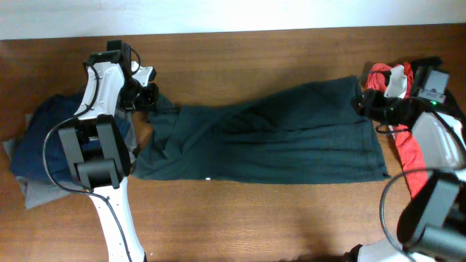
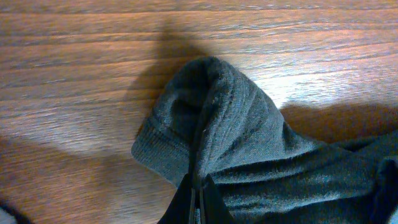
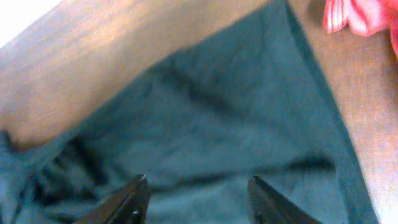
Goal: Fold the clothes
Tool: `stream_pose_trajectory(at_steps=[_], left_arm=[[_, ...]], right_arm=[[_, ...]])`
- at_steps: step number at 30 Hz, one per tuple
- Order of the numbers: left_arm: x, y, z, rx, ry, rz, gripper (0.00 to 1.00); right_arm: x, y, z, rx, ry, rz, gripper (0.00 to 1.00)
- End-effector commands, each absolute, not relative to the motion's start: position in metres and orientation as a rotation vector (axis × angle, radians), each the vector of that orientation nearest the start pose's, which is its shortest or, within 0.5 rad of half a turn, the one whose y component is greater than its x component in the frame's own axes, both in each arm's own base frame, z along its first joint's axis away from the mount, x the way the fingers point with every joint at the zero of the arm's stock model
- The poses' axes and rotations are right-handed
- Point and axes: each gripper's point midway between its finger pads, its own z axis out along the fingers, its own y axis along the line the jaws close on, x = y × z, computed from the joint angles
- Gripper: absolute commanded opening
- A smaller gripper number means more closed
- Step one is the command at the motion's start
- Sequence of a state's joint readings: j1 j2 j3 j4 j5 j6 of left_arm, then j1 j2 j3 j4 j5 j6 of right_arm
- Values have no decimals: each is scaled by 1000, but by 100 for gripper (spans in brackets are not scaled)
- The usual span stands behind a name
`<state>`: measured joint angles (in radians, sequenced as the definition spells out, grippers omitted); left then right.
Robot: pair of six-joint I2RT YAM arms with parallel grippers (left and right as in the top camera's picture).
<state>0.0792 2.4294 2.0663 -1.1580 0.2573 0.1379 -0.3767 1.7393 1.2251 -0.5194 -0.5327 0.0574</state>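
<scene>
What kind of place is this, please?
Probably a robot test bench, not a home: a wooden table, a left arm and a right arm at it, and a dark green shirt spread out.

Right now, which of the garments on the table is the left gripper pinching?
The dark green shirt spread across the middle; the left gripper is shut on its ribbed edge. The navy piece lies far left, the red shirt far right.
</scene>
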Motion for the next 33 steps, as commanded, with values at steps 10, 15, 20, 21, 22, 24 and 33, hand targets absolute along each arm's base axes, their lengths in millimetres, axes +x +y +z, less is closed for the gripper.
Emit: stream_pose_trajectory(at_steps=[10, 15, 20, 21, 22, 24, 33], left_arm=[[492, -14, 24, 107, 3005, -406, 0], [492, -14, 24, 107, 3005, -406, 0], [492, -14, 24, 108, 3005, -406, 1], [492, -14, 24, 107, 3005, -406, 1], [492, -14, 24, 107, 3005, -406, 1], [492, -14, 24, 107, 3005, -406, 0], [492, -14, 24, 107, 3006, -407, 0]], right_arm=[[494, -100, 54, 441, 2303, 529, 59], [512, -107, 36, 506, 2236, 551, 62], [524, -113, 27, 520, 2182, 547, 63], [526, -114, 27, 519, 2175, 535, 63], [528, -114, 27, 513, 2169, 529, 64], [530, -113, 28, 506, 2164, 519, 64], [537, -107, 21, 522, 2178, 395, 63]])
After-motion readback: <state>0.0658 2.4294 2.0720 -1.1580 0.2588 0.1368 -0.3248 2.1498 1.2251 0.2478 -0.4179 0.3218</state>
